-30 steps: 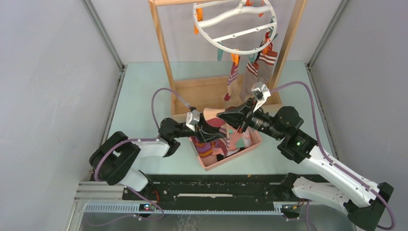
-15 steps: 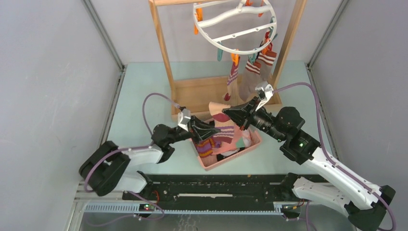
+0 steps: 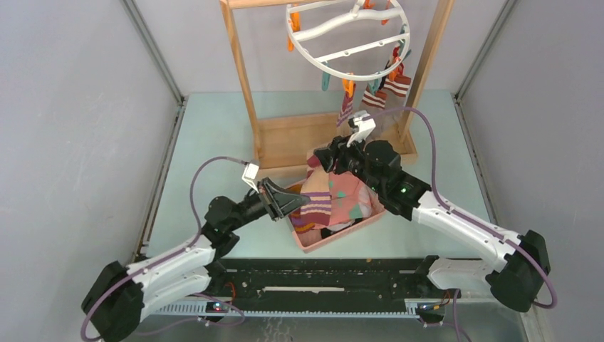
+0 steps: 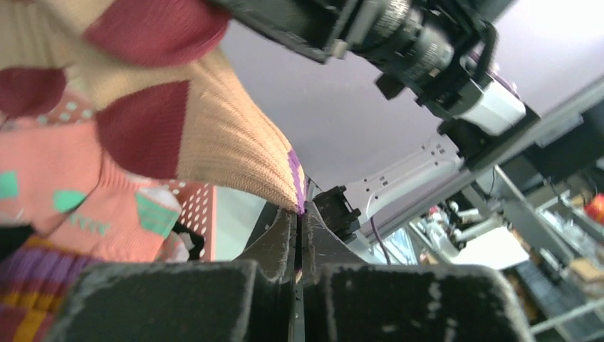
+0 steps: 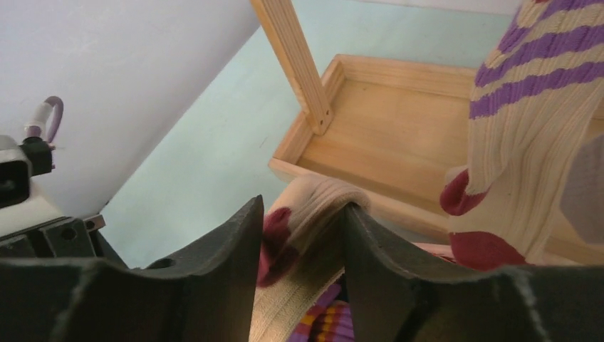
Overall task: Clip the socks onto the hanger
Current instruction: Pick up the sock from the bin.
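Left gripper [image 4: 298, 214] is pinched fully closed on the edge of the cream purple-striped sock [image 4: 214, 135], centre of the overhead view, just above the pink basket [image 3: 342, 239] holding other socks [image 3: 335, 206]. Right gripper [image 5: 303, 206] has its jaws parted with the same sock's toe end bunched between them; can't tell if it's actually squeezing. Hanger [image 3: 354, 49] is top centre, with striped socks [image 3: 346, 108] clipped along its lower rim.
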`<control>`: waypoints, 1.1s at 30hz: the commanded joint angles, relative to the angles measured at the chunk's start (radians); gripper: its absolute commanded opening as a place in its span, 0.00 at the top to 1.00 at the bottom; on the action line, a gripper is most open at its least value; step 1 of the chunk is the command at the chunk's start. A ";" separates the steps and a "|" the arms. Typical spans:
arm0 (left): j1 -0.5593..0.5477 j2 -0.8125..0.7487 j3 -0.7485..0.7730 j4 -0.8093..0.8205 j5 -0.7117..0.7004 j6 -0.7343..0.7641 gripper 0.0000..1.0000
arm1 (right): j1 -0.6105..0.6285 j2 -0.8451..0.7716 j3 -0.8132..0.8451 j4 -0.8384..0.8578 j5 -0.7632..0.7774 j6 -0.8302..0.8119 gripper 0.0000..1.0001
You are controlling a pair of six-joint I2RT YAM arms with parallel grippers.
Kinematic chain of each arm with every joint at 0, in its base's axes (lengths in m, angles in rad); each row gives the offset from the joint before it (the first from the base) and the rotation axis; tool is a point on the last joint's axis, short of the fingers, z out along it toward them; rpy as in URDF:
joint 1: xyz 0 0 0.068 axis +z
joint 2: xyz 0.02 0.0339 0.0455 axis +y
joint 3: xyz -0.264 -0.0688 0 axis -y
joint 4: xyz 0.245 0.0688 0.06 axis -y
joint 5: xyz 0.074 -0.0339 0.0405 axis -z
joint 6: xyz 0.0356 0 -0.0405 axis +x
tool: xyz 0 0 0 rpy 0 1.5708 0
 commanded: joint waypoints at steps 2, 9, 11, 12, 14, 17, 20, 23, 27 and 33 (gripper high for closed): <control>0.025 -0.167 0.086 -0.559 -0.198 -0.094 1.00 | -0.019 -0.079 0.050 -0.019 -0.004 -0.073 0.44; 0.107 -0.184 0.147 -0.637 -0.133 -0.187 1.00 | -0.030 -0.237 -0.031 -0.058 -0.178 -0.298 0.40; 0.127 -0.167 0.153 -0.608 -0.094 -0.227 1.00 | -0.027 -0.284 -0.082 -0.041 -0.235 -0.391 0.39; 0.134 -0.158 0.156 -0.592 -0.078 -0.243 1.00 | -0.026 -0.303 -0.101 -0.031 -0.246 -0.427 0.37; 0.144 -0.147 0.164 -0.556 -0.038 -0.271 1.00 | -0.026 -0.332 -0.124 -0.034 -0.245 -0.480 0.32; 0.155 -0.145 0.178 -0.525 -0.011 -0.309 1.00 | -0.028 -0.347 -0.126 -0.065 -0.208 -0.518 0.28; 0.166 -0.160 0.187 -0.516 -0.007 -0.335 1.00 | -0.034 -0.359 -0.126 -0.094 -0.240 -0.543 0.26; 0.177 -0.171 0.189 -0.493 -0.009 -0.369 1.00 | -0.034 -0.362 -0.126 -0.138 -0.295 -0.583 0.25; 0.184 -0.162 0.173 -0.413 -0.009 -0.444 1.00 | -0.036 -0.375 -0.127 -0.150 -0.316 -0.616 0.23; 0.189 -0.122 0.143 -0.257 -0.004 -0.553 1.00 | -0.100 -0.415 -0.145 -0.059 -0.292 -0.567 0.11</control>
